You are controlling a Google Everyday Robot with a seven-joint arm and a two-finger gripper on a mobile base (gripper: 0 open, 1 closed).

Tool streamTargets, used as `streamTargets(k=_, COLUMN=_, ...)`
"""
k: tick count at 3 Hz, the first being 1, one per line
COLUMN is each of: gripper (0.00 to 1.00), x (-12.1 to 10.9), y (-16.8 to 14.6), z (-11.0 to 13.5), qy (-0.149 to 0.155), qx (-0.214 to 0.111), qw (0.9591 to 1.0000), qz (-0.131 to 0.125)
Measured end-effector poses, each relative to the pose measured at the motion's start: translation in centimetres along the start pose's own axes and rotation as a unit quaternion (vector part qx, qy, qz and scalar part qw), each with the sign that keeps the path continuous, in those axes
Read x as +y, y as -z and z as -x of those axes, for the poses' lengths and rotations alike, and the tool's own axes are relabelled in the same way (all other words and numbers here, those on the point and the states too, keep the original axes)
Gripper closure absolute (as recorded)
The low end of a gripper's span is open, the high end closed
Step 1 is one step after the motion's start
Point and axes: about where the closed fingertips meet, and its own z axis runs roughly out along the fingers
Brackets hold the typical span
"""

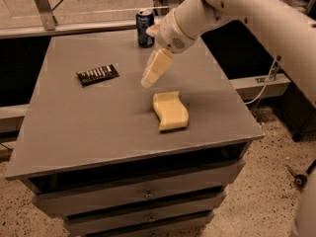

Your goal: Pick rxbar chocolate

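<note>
The rxbar chocolate is a flat dark bar with white lettering, lying on the left part of the grey table top. My gripper hangs from the white arm above the middle of the table, pointing down and to the left. It is to the right of the bar, well apart from it, and just above and left of the pale yellow sponge. It holds nothing that I can see.
A blue drink can stands at the table's back edge, behind the arm. The table has drawers below its front edge. A speckled floor surrounds it, with a cable and a rail on the right.
</note>
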Motion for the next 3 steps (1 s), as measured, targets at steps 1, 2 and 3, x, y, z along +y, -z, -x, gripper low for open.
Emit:
streamTargets(k=1, gripper=0.0, x=-2.5, y=-5.1, z=2.5, qy=0.006, qx=-0.052, qw=0.9985, qz=0.017)
streamTargets(k=2, gripper=0.0, x=-4.5, y=-10.7, z=5.2, qy=-0.011, qx=-0.084, qw=0.9953, qz=0.047)
streamTargets(k=3, gripper=0.0, x=-4.7, y=-13.1, z=6.7, qy=-0.018, qx=-0.09, qw=0.9937, qz=0.065)
